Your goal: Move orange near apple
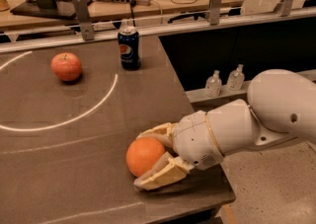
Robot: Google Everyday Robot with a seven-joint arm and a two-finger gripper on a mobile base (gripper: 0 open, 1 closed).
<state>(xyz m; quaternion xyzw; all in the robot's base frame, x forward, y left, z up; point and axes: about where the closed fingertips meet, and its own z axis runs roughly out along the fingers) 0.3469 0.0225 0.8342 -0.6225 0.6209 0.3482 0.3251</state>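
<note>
Camera view: a dark table (64,178) with a pale curved line across it. Near the table's front right corner sits the orange (143,155), round, evenly bright and smooth-skinned, resting on the surface. A bulky white robot arm (261,119) reaches in from the right. Its end effector (144,160) is at the orange, with one tan finger behind the fruit and the other in front. Both fingers are still closing around the peel, so it has not yet taken hold, and the fruit is not yet lifted.

Well apart, at the far left of the table, is the apple (66,66), reddish with a dimpled top. A blue soda can (129,47) stands upright to its right, near the back edge.

The orange is likely firm, fairly light and slightly yielding. Its round, matte peel could roll or slip out of a shallow pinch. The best hold is across its widest middle, with moderate pressure to avoid bruising.
</note>
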